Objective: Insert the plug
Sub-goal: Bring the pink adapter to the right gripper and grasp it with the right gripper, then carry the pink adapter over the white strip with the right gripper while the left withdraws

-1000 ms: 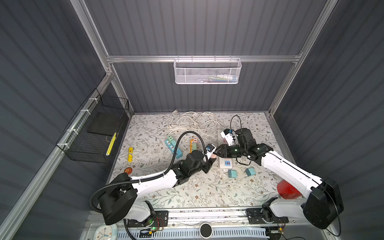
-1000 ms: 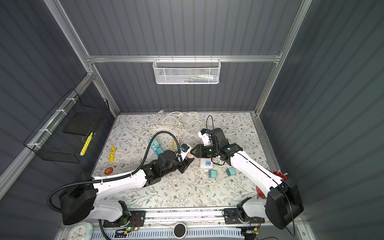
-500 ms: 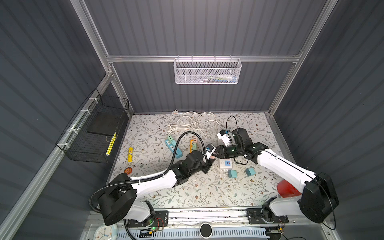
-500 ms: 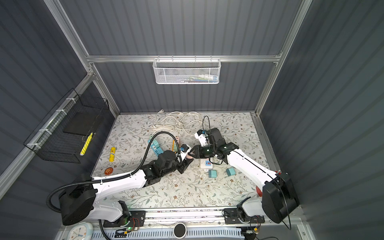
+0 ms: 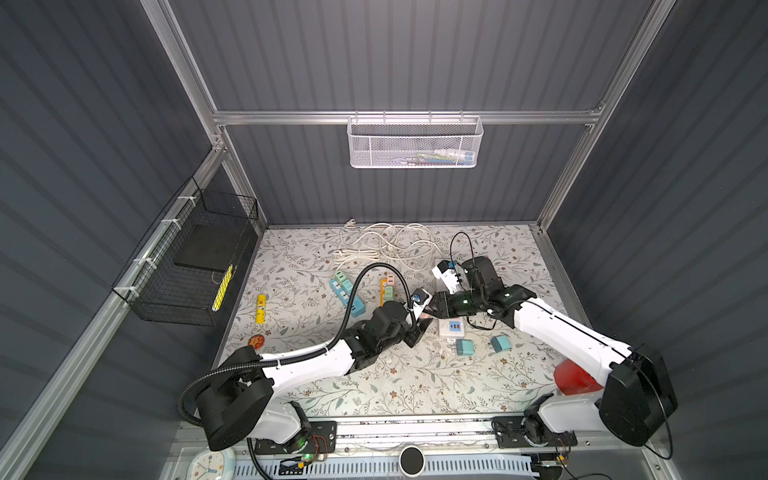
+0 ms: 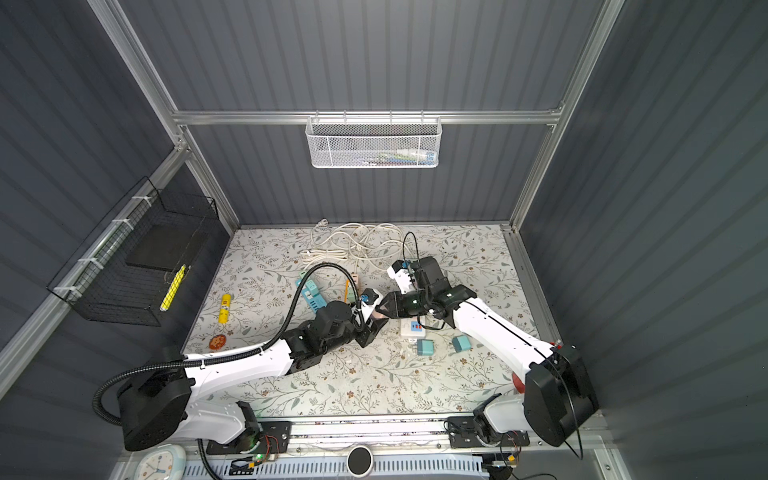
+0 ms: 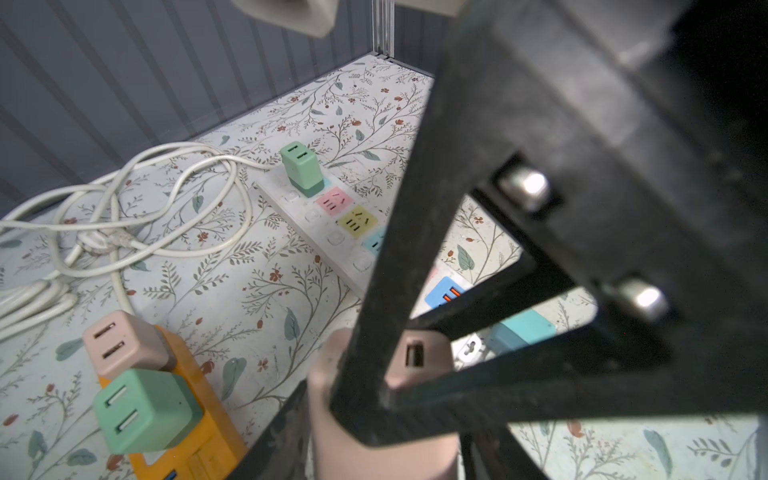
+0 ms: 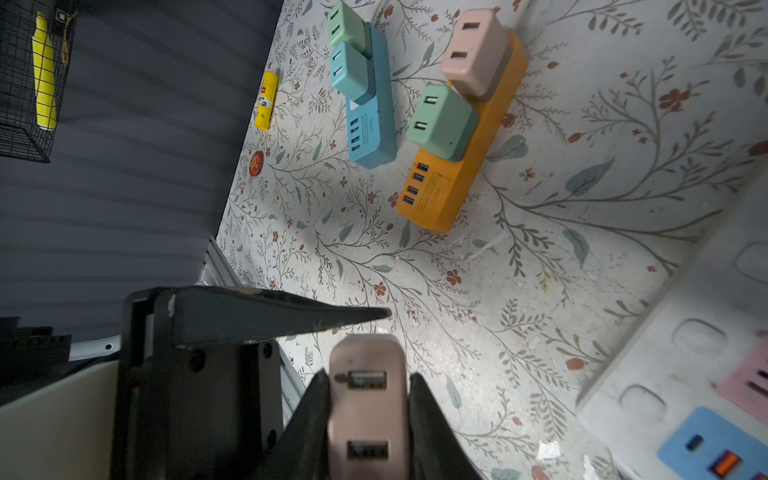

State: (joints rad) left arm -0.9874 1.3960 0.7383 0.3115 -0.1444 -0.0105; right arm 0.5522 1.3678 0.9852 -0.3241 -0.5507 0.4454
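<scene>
R gripper (image 8: 368, 376) has slid in from over the white power strip (image 5: 444, 330) to meet the L gripper (image 5: 420, 323) and clenched on the pink plug (image 8: 368, 399). L's fingers (image 8: 291, 318) have let go, one standing clear of it w/ a gap. Plug is held off the mat just beside the strip's USB end, on the side toward the orange strip (image 8: 457, 183), not yet in a socket. A teal charger (image 5: 464, 347) lies near that same end, apart from the strip.
</scene>
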